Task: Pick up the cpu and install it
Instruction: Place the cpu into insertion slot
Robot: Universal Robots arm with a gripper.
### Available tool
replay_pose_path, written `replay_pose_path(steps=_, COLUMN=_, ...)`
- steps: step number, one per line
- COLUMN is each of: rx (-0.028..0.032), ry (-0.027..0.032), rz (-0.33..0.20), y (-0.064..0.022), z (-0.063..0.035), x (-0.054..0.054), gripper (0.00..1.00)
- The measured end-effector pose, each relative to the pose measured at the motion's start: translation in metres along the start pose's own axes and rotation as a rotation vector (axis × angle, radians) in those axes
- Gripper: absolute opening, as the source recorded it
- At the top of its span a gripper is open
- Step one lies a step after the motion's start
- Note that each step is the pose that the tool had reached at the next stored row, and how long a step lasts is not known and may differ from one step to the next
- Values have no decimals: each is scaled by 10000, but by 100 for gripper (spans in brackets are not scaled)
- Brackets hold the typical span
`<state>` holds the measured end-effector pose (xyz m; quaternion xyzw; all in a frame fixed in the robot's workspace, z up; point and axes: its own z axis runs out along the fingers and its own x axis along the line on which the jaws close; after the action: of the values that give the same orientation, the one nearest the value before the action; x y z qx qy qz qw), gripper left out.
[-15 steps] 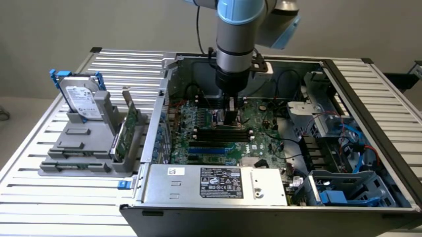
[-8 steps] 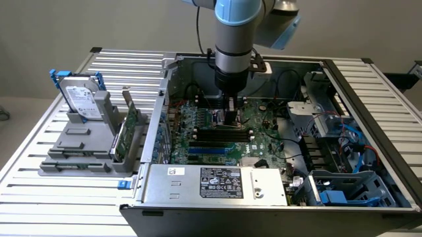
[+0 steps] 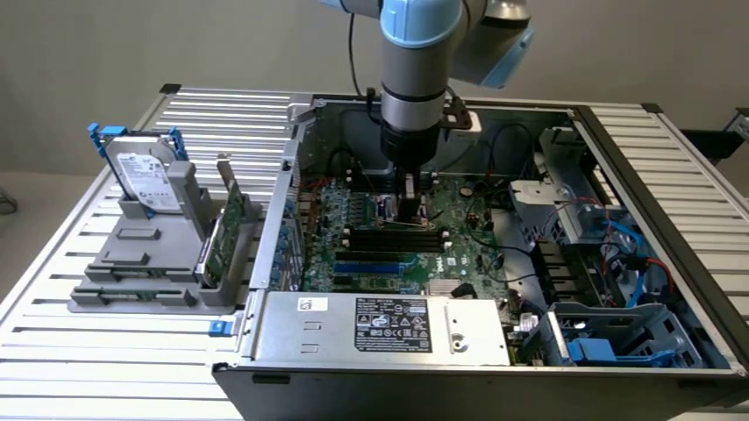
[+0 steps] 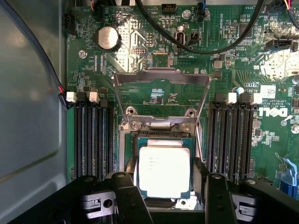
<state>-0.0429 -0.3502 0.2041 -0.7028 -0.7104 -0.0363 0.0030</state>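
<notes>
**Soft light outside, glare on the board inside**

The exterior view is evenly lit from above. The pale ribbed metal table (image 3: 105,351) reads bright, with no hard shadows. The open grey computer case (image 3: 387,386) is dimmer inside, and the grey and blue robot arm (image 3: 416,79) shades the green motherboard (image 3: 480,254) under it.

In the wrist view, white glare blooms on the board beside the round silver coin battery (image 4: 108,37). The small flat square silver cpu (image 4: 164,170) shines pale, its print nearly washed out. The black gripper fingers (image 4: 126,196) lie in deep shadow. The grey case wall (image 4: 28,116) is dull, with a faint sheen.
</notes>
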Motion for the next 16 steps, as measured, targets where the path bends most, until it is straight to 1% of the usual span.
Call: replay_pose_path(steps=16, rx=-3, ry=-2, rz=-2, y=-9, z=54, x=13, gripper=55)
